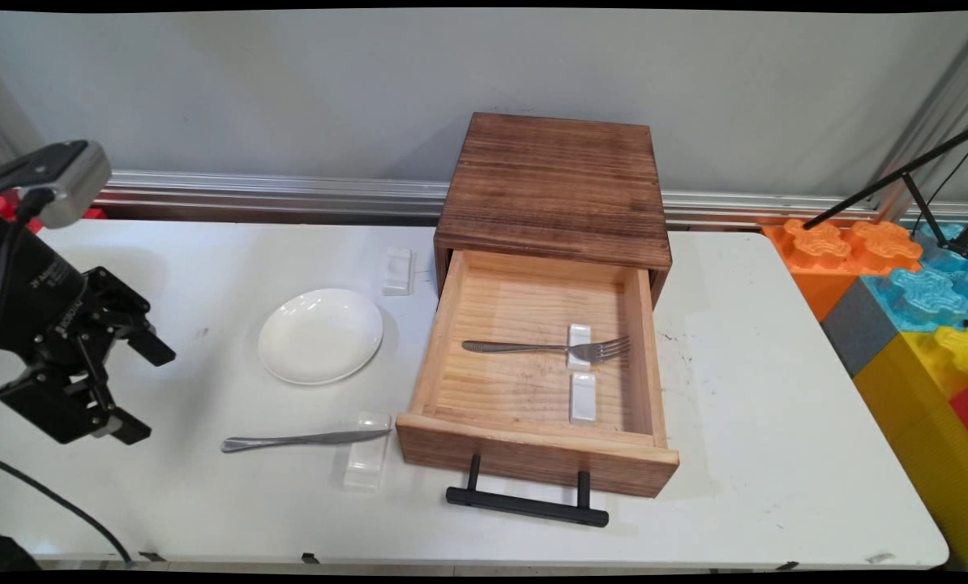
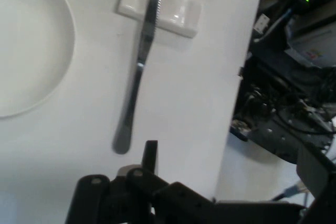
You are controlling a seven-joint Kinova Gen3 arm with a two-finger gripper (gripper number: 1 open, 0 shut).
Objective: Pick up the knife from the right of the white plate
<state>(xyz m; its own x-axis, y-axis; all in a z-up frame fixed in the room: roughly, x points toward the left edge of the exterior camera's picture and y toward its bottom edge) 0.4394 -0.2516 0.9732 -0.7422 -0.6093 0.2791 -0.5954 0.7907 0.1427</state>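
My gripper [image 1: 145, 391] hangs open above the table's left side with nothing between its fingers. The nearest thing is a steel knife [image 1: 306, 440], lying to its right with the blade on a white rest [image 1: 368, 450]. In the hand view the knife [image 2: 137, 72] runs up from just above my left finger [image 2: 151, 153] to the white rest [image 2: 173, 14], and the gripper [image 2: 231, 153] sits over the table top. A white plate [image 1: 320, 335] lies beyond the knife; the plate [image 2: 26, 45] is at the hand view's left.
A wooden box [image 1: 555, 186] stands mid-table with its drawer [image 1: 533, 454] pulled out. Inside, a fork [image 1: 545, 348] lies on a white rest [image 1: 580, 332], with a second rest [image 1: 583, 397] beside it. Another rest [image 1: 397, 270] lies left of the box. Coloured foam blocks [image 1: 897, 268] stand at the right.
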